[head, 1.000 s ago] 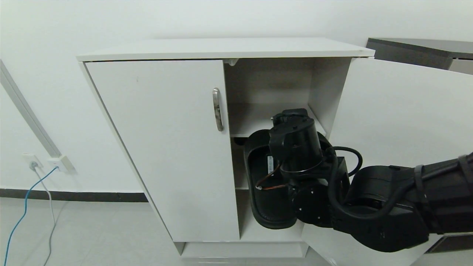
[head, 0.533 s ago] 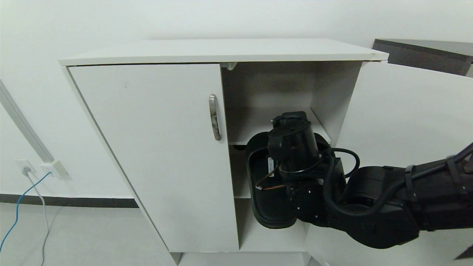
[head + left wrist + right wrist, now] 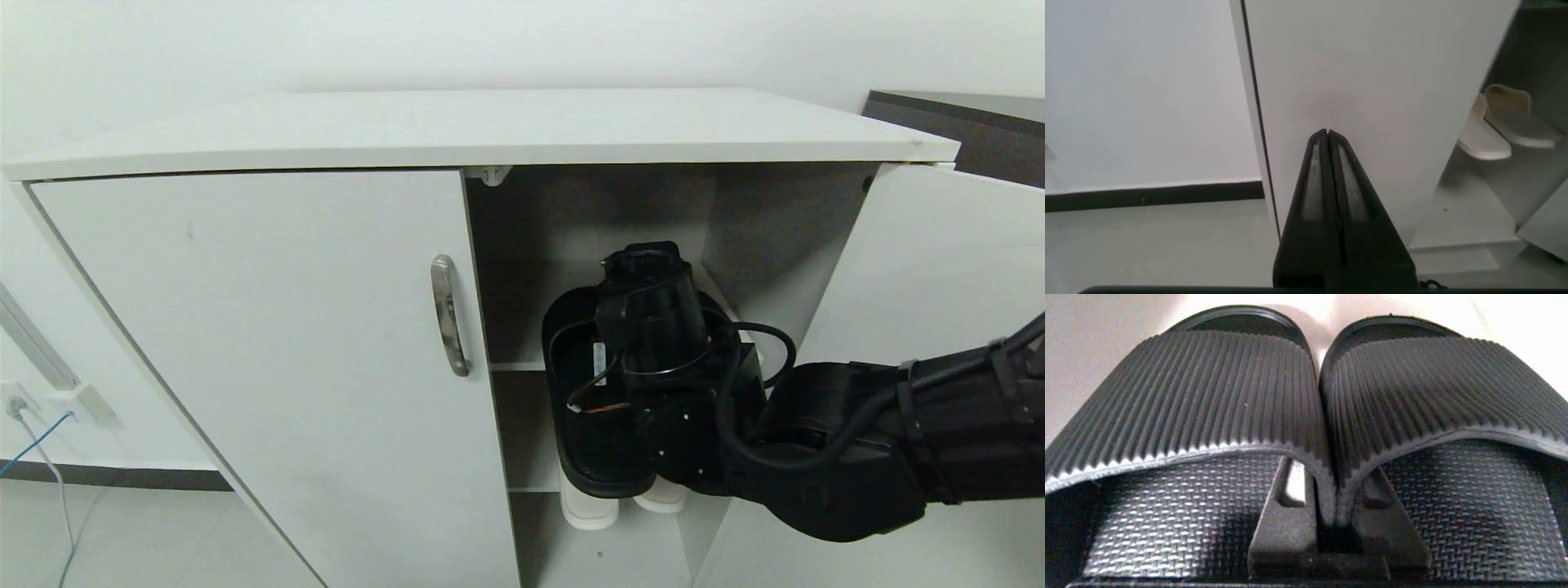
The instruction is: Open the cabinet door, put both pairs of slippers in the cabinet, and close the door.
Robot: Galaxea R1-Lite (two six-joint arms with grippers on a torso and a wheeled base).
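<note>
so the right arm (image 3: pixel 857 441) is stretched forward with its wrist turned upward, the right gripper (image 3: pixel 1333 498) clamped on the inner strap edges of the black slippers (image 3: pixel 1208 400), and the left gripper (image 3: pixel 1327 143) sits low, fingers pressed flat together

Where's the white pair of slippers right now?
In the head view, the white slippers sit in the middle compartment of the cabinet, directly below the black slippers held in the right gripper.

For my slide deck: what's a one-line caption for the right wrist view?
Right end effector clamps the two black slippers together by their ribbed straps.
</note>
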